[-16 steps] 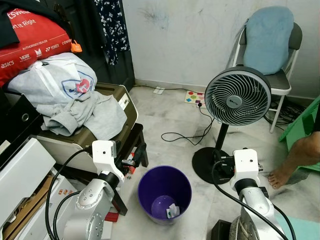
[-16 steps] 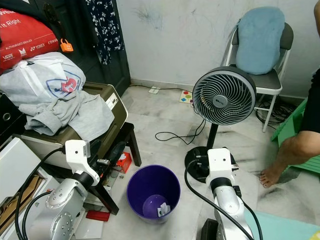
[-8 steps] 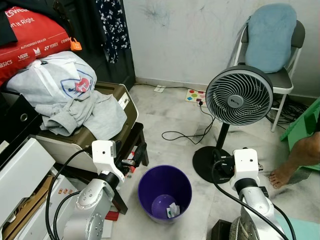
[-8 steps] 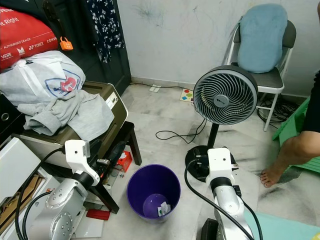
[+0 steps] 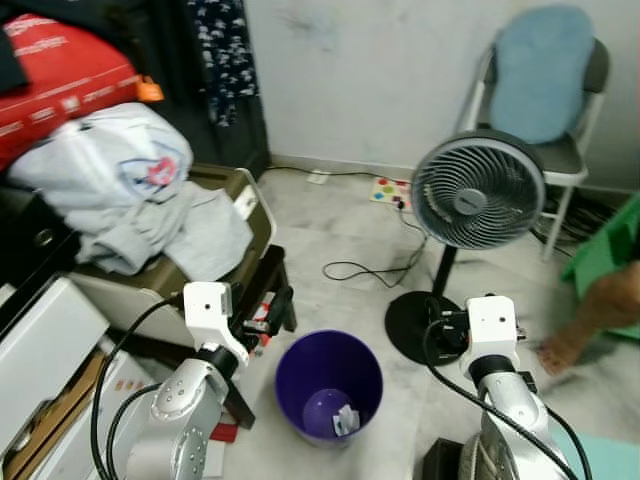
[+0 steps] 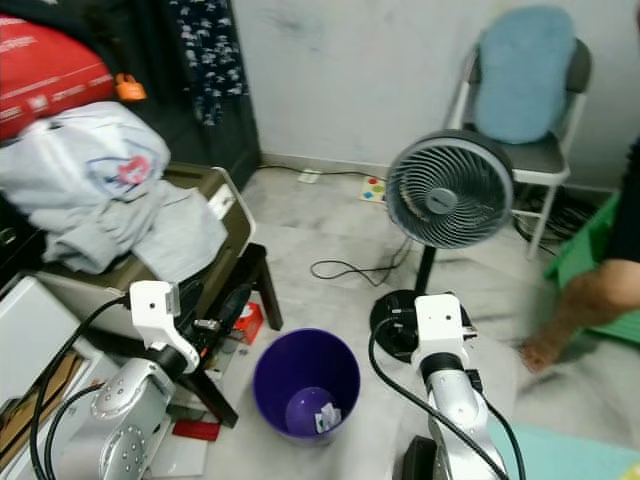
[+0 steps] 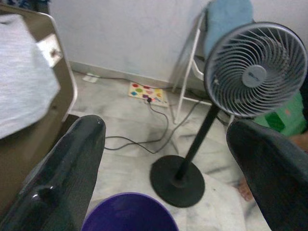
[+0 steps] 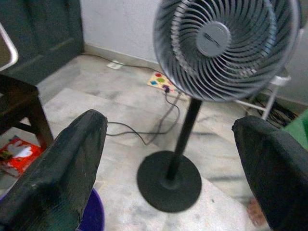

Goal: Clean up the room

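Purple bin (image 5: 329, 385) sits on the marble floor (image 5: 330, 235) at your 6 o'clock, low in the head view, with a small white scrap (image 5: 343, 421) lying in its bottom. Your left gripper (image 7: 166, 159) hovers at the bin's 9 o'clock and your right gripper (image 8: 168, 159) at its 3 o'clock; both have their fingers spread wide and hold nothing. At the bin's 1 o'clock stands a pedestal fan (image 5: 478, 190), its black cord (image 5: 365, 270) trailing over the floor. Behind the fan you see a folding chair (image 5: 560, 160) with a blue cushion (image 5: 540, 70). At 10 o'clock, grey clothes (image 5: 150, 215) are heaped on a brown case (image 5: 245, 215). A person's bare foot (image 5: 565, 352) rests at 3 o'clock.
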`<state>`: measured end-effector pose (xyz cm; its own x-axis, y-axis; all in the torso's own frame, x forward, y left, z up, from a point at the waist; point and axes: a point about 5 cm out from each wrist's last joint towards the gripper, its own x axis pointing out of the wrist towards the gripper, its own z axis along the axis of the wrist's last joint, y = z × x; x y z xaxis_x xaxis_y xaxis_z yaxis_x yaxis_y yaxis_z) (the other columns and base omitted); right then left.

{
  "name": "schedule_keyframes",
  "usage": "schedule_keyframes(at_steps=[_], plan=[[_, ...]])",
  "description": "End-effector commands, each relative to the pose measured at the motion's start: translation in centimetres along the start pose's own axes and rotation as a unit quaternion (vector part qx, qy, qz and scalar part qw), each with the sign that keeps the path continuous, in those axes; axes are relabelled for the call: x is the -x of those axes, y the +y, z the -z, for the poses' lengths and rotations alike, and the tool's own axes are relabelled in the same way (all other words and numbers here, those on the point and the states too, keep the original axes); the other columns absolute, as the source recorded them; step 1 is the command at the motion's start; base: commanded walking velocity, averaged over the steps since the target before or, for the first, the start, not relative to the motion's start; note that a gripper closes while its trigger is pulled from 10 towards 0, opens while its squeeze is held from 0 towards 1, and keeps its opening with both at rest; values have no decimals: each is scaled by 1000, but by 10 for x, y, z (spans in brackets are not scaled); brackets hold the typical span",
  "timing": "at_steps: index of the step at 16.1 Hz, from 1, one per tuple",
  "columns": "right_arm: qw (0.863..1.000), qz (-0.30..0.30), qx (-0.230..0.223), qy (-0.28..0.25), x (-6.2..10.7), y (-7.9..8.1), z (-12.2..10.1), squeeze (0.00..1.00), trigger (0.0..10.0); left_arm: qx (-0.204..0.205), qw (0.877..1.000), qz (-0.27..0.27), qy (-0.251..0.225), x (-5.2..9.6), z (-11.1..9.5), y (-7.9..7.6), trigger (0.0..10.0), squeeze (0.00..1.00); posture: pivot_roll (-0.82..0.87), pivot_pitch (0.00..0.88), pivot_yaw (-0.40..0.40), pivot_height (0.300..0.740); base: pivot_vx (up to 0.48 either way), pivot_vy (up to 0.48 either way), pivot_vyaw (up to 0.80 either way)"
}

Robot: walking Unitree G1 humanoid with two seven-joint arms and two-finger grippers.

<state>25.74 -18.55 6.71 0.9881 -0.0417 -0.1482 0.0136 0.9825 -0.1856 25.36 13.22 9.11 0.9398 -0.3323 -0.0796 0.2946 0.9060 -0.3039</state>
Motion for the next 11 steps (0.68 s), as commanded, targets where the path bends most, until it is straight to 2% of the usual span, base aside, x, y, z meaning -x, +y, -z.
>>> schedule_keyframes(at_steps=[1, 3, 8, 11], plan=[[1000, 0, -4, 6, -1, -1, 2, 0, 10000, 1, 1000, -6, 5, 1, 1, 3, 10000, 0, -142, 0, 78, 740, 0, 0, -788], [1000, 0, -4, 6, -1, -1, 2, 0, 10000, 1, 1000, -6, 5, 1, 1, 3, 10000, 0, -142, 0, 78, 740, 0, 0, -788], [1000, 0, -4, 6, -2, -1, 2, 0, 10000, 1, 1000, -5, 5, 1, 1, 3, 10000, 0, -143, 0, 79, 740, 0, 283, -785], [1000, -1, -4, 6, -2, -1, 2, 0, 10000, 1, 1000, -6, 4, 0, 1, 3, 10000, 0, -143, 0, 79, 740, -260, 334, -740]])
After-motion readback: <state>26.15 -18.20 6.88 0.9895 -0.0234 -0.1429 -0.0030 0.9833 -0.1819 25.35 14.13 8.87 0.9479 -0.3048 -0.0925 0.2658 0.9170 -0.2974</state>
